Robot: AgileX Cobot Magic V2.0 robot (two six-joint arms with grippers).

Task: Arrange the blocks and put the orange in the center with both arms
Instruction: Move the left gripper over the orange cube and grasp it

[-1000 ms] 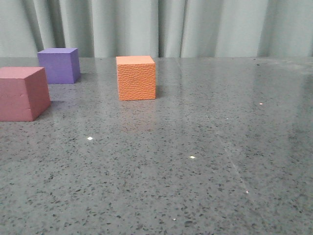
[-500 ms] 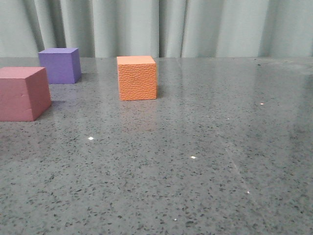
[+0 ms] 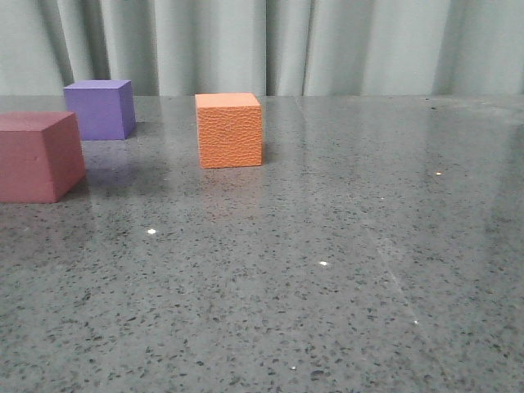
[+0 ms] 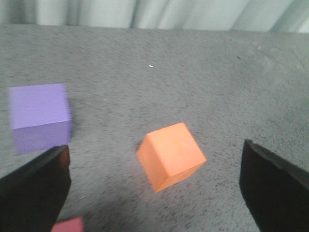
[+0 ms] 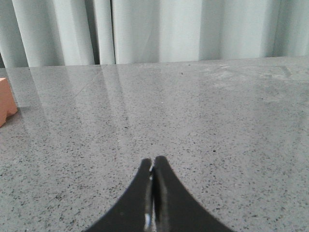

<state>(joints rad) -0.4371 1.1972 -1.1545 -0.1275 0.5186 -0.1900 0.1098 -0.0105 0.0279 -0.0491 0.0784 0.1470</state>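
Note:
In the front view the orange cube (image 3: 229,129) stands on the grey table, the purple cube (image 3: 100,109) behind it to the left and the pink-red cube (image 3: 37,155) at the left edge. No gripper shows there. In the left wrist view my left gripper (image 4: 154,181) is wide open and empty, high over the table, short of the orange cube (image 4: 171,155), which stands beyond its fingertips; the purple cube (image 4: 40,116) and a corner of the pink-red cube (image 4: 69,225) show too. In the right wrist view my right gripper (image 5: 153,166) is shut and empty; the orange cube's edge (image 5: 6,101) shows.
The speckled grey table (image 3: 327,270) reaches back to a pale pleated curtain (image 3: 270,45). No other objects show on it.
In the front view the three cubes stay put; a faint shadow has spread over the table in front of the purple cube.

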